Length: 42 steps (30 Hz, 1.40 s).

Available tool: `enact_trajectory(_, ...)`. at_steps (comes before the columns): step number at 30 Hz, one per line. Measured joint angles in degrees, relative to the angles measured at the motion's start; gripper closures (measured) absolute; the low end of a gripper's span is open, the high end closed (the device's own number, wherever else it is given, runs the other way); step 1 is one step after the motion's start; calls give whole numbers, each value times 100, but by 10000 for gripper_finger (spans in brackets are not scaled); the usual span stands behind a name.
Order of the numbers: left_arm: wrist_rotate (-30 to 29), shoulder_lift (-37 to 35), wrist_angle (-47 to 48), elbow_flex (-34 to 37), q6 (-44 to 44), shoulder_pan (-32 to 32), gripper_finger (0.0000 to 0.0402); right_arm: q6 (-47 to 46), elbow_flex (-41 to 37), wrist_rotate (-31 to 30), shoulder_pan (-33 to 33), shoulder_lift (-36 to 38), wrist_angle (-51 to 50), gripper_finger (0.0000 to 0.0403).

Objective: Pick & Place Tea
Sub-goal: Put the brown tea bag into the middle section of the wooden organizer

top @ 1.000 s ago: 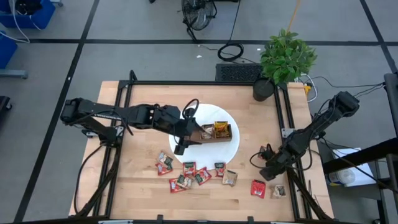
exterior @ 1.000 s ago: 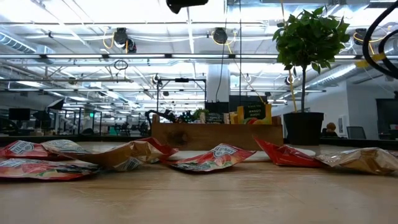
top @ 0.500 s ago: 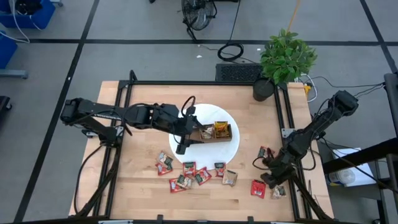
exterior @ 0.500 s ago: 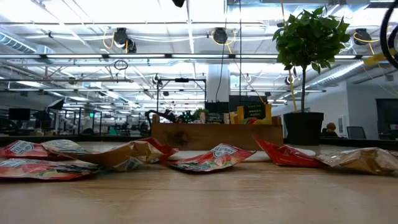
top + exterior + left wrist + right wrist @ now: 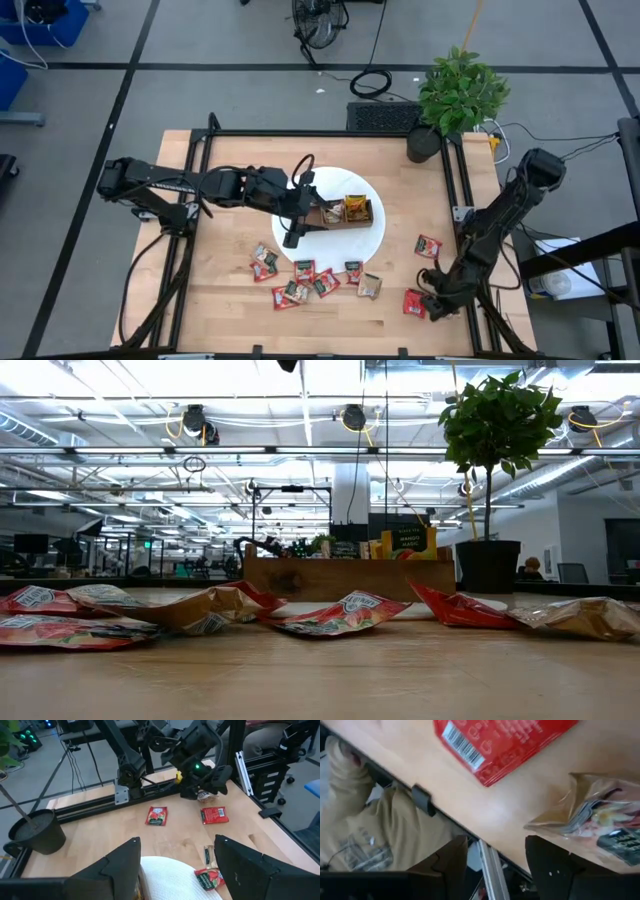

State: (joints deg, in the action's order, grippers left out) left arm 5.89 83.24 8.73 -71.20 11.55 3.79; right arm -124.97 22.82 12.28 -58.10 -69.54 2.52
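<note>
1. Our right gripper hangs open and empty over a tan sachet beside a red sachet near the table's front right corner.
2. Our left gripper, open and empty, waits by the wooden tray.

Right gripper covers the tan sachet from above; in the right wrist view that sachet runs off the frame edge, as does the red sachet. Printed labels on the sachet cluster are too small to read from overhead. Left gripper hides part of the wooden tray. At table height, neither gripper appears, and the tray contents show only as upright packets, possibly more tea.
</note>
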Motion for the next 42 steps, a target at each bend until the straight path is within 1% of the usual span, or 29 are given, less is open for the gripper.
enact_trajectory(5,1,0,1,0,-2,0,149,-149,-5,-31,5,-491,-293,252)
enact_trajectory(7,0,0,0,0,-1,0,148,-240,-37,49,8,-709,-362,260)
enact_trajectory(9,0,0,7,-2,-2,0,149,-211,-49,131,17,-910,-309,267)
enact_trajectory(10,0,2,-2,-2,0,0,148,-106,-49,70,42,-966,-350,270)
enact_trajectory(13,0,2,-44,-2,0,0,148,397,-49,-130,211,-1018,-328,279)
enact_trajectory(16,0,2,-37,-2,0,0,149,837,-56,-156,451,-945,-202,291)
enact_trajectory(18,0,2,-50,-2,0,0,148,1026,-58,-10,584,-867,104,309)
enact_trajectory(20,0,2,-65,-2,0,0,149,1264,-76,-28,660,-774,338,338)
enact_trajectory(21,0,2,-83,-2,0,0,148,1438,-49,-146,723,-738,414,356)
enact_trajectory(23,0,2,-145,-2,0,0,149,2088,61,-693,883,-679,469,389)
enact_trajectory(25,0,2,-192,-4,0,0,148,2815,307,-1179,1067,-625,458,395)
enact_trajectory(27,0,2,-204,-4,0,0,149,3673,737,-1238,1254,-624,367,399)
enact_trajectory(29,0,2,-248,-4,0,0,148,4411,1324,-1232,1400,-657,-361,402)
enact_trajectory(32,0,2,-290,-4,0,0,148,4976,2446,-1112,1540,-831,-2268,402)
enact_trajectory(35,0,2,-289,-4,0,0,149,4828,3497,-653,1530,-1209,-4468,403)
enact_trajectory(37,0,2,-289,-4,0,0,149,4577,3886,-158,1458,-1579,-5639,403)
enact_trajectory(39,0,2,-289,-4,0,0,149,4327,3968,551,1379,-1954,-6223,403)
enact_trajectory(40,0,2,-289,-4,0,0,148,4230,3932,914,1349,-2151,-6268,403)
enact_trajectory(42,0,2,-290,-4,0,-1,149,4050,3789,1591,1297,-2501,-6032,403)
